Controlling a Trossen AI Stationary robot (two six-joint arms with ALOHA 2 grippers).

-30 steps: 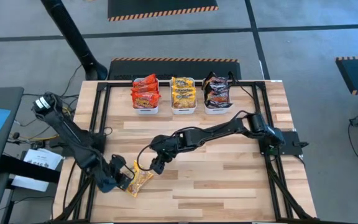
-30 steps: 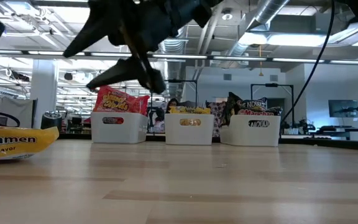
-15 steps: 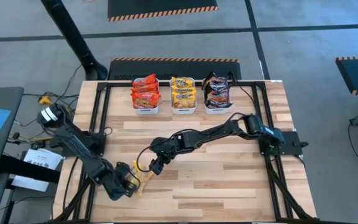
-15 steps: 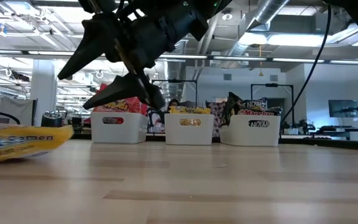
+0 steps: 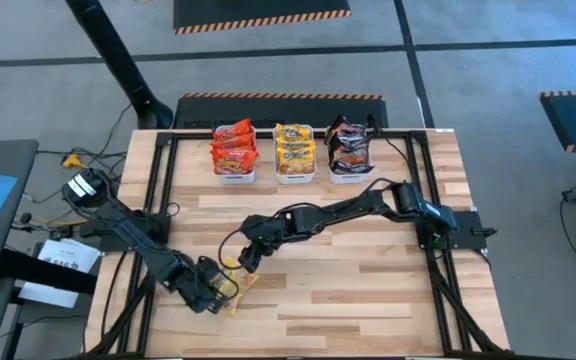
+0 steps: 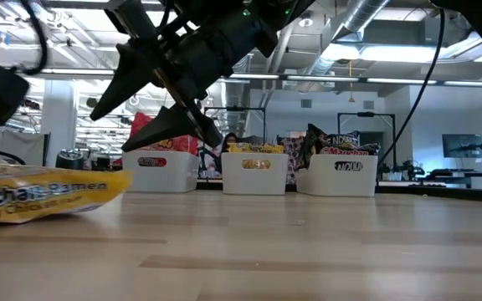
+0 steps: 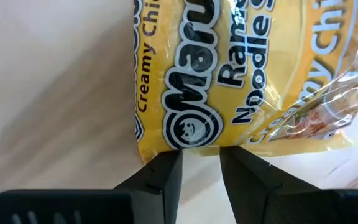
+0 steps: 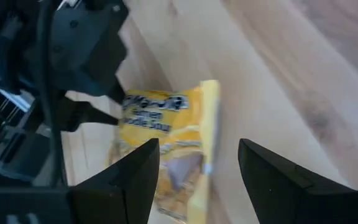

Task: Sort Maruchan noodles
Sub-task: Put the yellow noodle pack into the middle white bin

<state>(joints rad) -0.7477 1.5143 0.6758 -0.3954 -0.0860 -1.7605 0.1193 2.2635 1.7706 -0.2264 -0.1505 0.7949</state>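
The left gripper (image 5: 220,290) pinches the edge of a yellow noodle packet (image 5: 233,292) lying on the table (image 5: 368,290), well in front of the three white tubs (image 5: 293,172). The right gripper (image 5: 240,258), fingers spread wide and empty, hovers just above that packet.

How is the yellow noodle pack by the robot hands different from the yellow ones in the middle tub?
The loose yellow packet lies flat on the table, near the front; the yellow packets in the middle tub stand stacked at the back. The left end effector grips the loose one's edge; nothing touches the tub ones. Both are yellow Maruchan packs.
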